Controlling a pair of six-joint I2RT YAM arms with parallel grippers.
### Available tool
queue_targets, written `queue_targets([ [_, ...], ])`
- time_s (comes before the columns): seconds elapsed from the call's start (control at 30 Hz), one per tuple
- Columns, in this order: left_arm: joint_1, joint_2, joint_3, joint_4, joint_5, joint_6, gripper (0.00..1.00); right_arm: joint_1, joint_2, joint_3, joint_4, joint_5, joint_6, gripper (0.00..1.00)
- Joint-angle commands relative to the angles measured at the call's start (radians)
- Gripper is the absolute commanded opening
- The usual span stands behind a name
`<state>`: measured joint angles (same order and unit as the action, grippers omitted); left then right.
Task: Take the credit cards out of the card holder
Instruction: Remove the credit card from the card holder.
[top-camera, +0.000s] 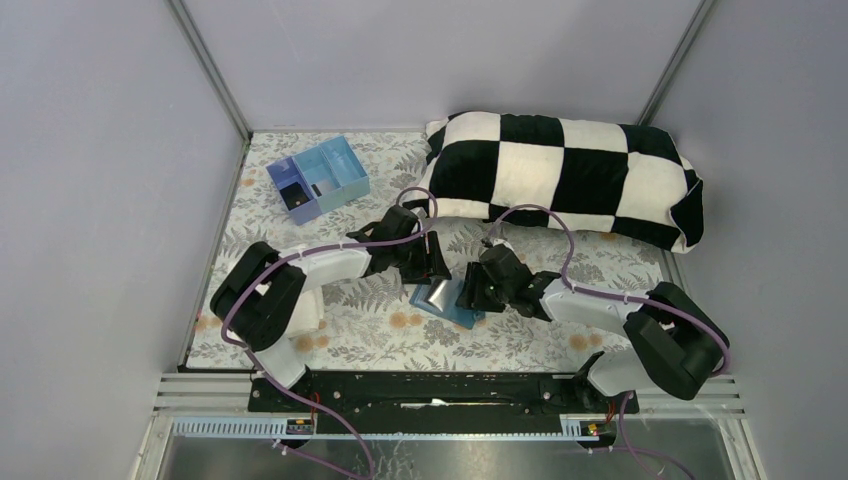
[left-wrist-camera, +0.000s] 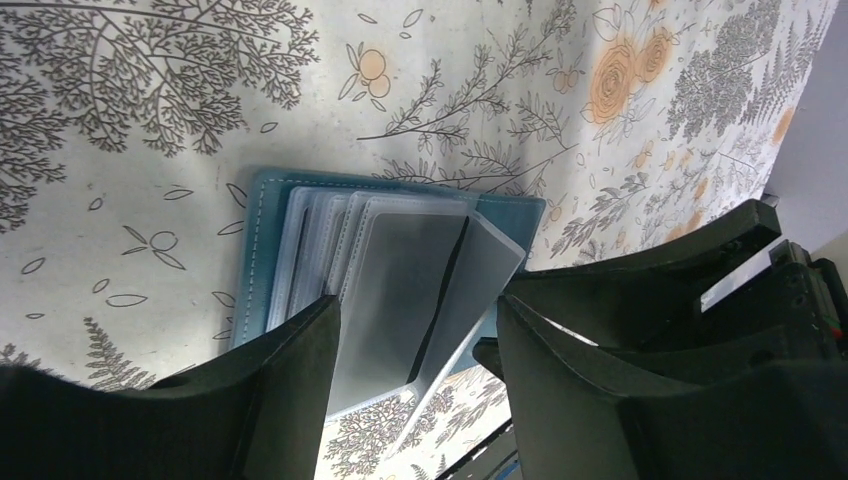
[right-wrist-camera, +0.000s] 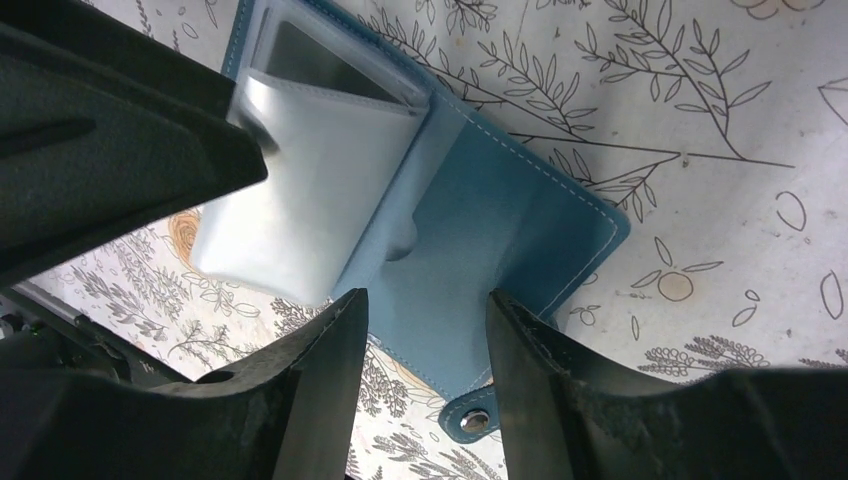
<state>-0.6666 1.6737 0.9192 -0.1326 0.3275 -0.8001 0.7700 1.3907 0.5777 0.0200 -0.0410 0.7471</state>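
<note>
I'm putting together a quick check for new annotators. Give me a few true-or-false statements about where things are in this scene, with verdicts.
1. The card holder lies open on the floral tablecloth. True.
2. The checkered pillow lies by the arms' bases. False: it lies along the far side of the table.
3. The left gripper and the right gripper are both at the card holder, jaws apart. True.
4. The compartment tray sits at the far right. False: it sits in the far left corner.
5. In the left wrist view, the card holder's clear sleeves show between that gripper's fingers. True.
</note>
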Motion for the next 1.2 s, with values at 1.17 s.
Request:
queue_targets([
  [1.17,-0.124,-0.107,0.016,0.118,0.02,-0.087,0.63,-0.064,-0.452,-0.117,-0.124,0.132,0.039,0.65],
])
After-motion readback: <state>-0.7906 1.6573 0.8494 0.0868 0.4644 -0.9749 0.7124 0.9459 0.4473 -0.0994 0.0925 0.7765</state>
